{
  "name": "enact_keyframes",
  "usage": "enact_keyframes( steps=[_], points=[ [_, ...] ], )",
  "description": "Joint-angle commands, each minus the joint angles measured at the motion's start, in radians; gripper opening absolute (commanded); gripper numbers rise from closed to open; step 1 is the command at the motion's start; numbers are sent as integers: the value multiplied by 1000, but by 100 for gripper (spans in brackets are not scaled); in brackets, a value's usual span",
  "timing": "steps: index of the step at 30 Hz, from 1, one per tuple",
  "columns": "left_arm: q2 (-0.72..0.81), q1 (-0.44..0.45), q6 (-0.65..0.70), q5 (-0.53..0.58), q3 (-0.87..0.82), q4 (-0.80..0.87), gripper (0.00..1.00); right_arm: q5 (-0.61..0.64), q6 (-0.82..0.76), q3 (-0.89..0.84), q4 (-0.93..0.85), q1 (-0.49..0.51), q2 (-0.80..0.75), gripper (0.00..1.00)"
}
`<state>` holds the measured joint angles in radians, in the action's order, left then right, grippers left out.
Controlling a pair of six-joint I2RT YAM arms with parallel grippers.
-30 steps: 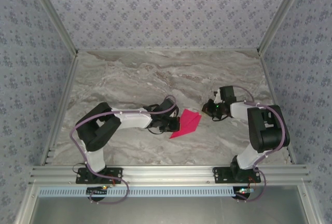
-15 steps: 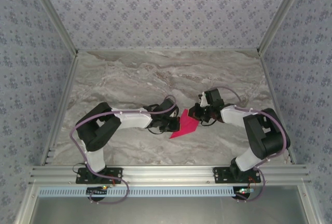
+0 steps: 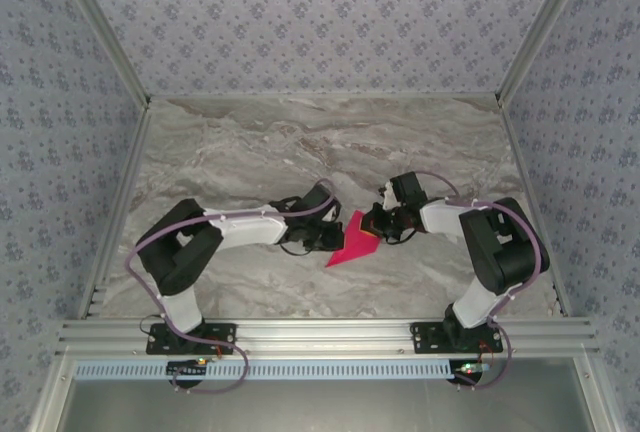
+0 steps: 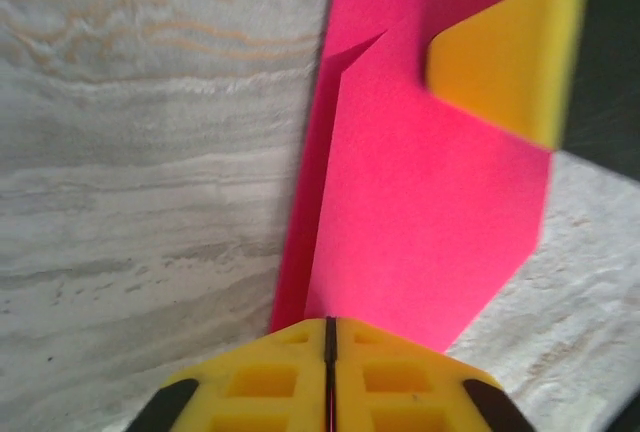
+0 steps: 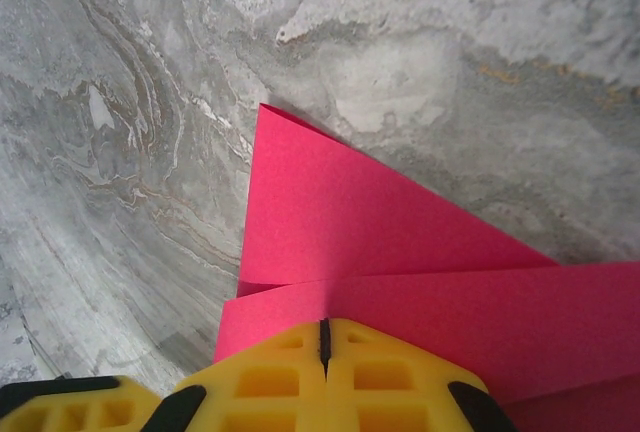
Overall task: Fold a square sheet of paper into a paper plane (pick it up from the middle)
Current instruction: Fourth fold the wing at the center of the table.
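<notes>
Right gripper (image 5: 323, 337) has its yellow fingers (image 5: 400, 377) pressed together, resting on top of the pink paper (image 5: 350, 242). Folded layers overlap, and a sharp corner juts out over the grey marble table (image 5: 150, 72).

I see plain magenta-pink folded paper (image 3: 355, 243) on my grey-veined marble table (image 3: 250, 142), a yellow-tipped left pincer (image 4: 328, 337) and right pincer (image 5: 322, 337), and lilac floral walls (image 3: 320, 22).
</notes>
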<state>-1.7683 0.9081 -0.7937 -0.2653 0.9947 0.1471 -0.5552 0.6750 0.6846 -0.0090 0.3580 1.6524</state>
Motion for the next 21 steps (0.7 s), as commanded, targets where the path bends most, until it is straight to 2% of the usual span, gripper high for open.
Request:
enact_keyframes(
  steps=[1,7,10,21],
  points=[
    [31,-12,21,-36,84,20,13,92,-28,-5,-110,-8,50,0],
    [-64,-11,37,-118,161,41,13,106,-24,0,-127,-7,65,0],
    [-95,-13,38,-124,171,55,11,113,-21,-1,-133,-7,69,0],
    [-146,-12,15,-160,115,31,5,142,-18,12,-171,-8,95,0]
  ],
)
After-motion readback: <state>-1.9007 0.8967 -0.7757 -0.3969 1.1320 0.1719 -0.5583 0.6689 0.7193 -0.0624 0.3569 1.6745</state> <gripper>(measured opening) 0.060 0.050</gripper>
